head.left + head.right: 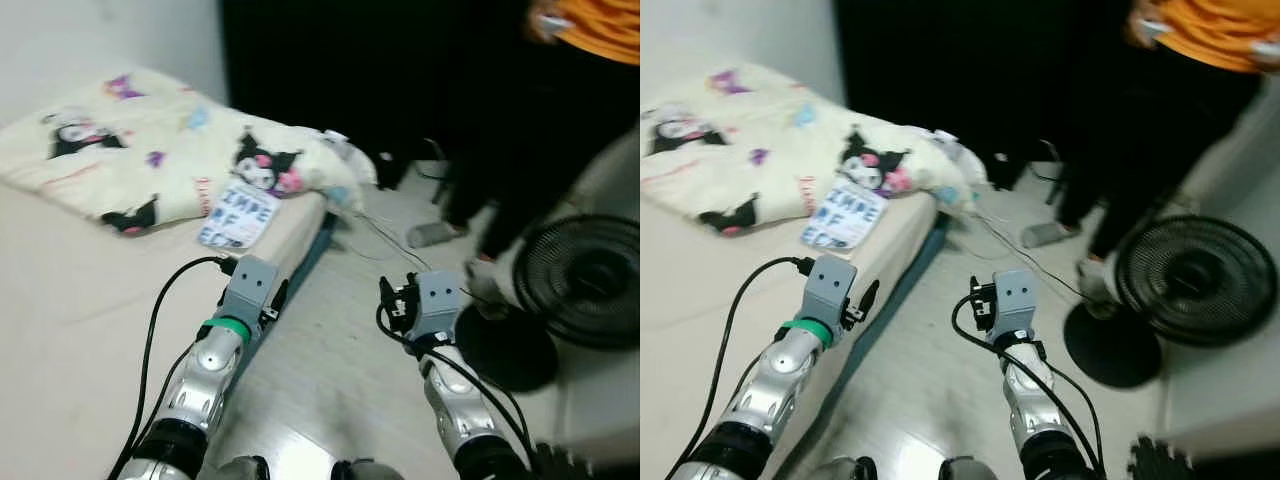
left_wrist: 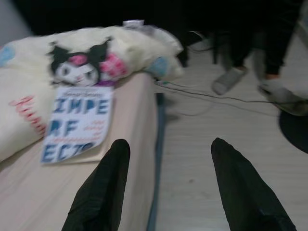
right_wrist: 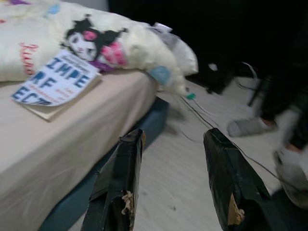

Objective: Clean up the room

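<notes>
Beside the bed, on the pale floor, a black fan is standing to the robot's right, and a person in dark trousers is standing just behind it. Thin cables are trailing across the floor. A cartoon-print blanket is lying bunched at the bed's far end, and what is probably a book, its lettering blurred, is resting just beside it, ahead of the left gripper. Both the left gripper and the right gripper are hovering spread wide, holding nothing.
</notes>
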Robot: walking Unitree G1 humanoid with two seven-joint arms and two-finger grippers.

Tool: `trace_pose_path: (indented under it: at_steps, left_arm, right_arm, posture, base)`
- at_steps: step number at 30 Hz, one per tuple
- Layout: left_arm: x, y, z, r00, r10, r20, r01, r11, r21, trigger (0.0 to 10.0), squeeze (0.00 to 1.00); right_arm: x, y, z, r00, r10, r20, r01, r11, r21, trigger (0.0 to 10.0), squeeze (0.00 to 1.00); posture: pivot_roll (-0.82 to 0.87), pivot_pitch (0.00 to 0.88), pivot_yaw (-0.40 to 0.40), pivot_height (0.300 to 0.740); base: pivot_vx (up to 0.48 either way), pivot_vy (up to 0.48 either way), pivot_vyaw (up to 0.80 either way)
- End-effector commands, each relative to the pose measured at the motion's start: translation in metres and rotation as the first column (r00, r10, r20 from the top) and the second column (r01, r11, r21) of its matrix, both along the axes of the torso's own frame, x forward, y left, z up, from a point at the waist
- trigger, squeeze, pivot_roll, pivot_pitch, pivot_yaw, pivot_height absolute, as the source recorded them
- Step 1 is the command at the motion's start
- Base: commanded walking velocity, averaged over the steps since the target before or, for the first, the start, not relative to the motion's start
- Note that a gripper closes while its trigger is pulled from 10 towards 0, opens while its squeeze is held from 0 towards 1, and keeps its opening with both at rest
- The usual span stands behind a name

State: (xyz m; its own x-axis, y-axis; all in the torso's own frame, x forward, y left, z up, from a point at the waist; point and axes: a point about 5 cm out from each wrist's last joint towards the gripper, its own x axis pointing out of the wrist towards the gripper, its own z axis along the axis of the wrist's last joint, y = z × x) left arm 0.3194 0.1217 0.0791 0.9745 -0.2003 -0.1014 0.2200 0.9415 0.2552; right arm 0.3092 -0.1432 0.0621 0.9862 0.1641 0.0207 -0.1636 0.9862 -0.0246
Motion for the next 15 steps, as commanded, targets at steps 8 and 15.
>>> trace_pose_path:
  at_steps: [8,15]
  left_arm:
    - [-0.0026,0.0013,-0.0045,1.0,0.004,-0.021,-0.004,1.0,0.008,10.0,0.0]
    - [-0.0027,0.002,-0.0055,1.0,0.006,-0.028,-0.006,1.0,0.012,10.0,0.0]
  right_arm:
    - [-0.0038,-0.001,-0.0059,1.0,-0.009,-0.028,0.01,1.0,0.014,10.0,0.0]
    - [-0.0043,-0.0006,-0.0061,1.0,-0.012,-0.028,0.012,1.0,0.021,10.0,0.0]
  posture:
    - [0.01,0.101,0.047,0.74]
    - [0.01,0.105,0.048,0.74]
  base:
    - [0.0,0.0,-0.78]
    - [0.0,0.0,-0.78]
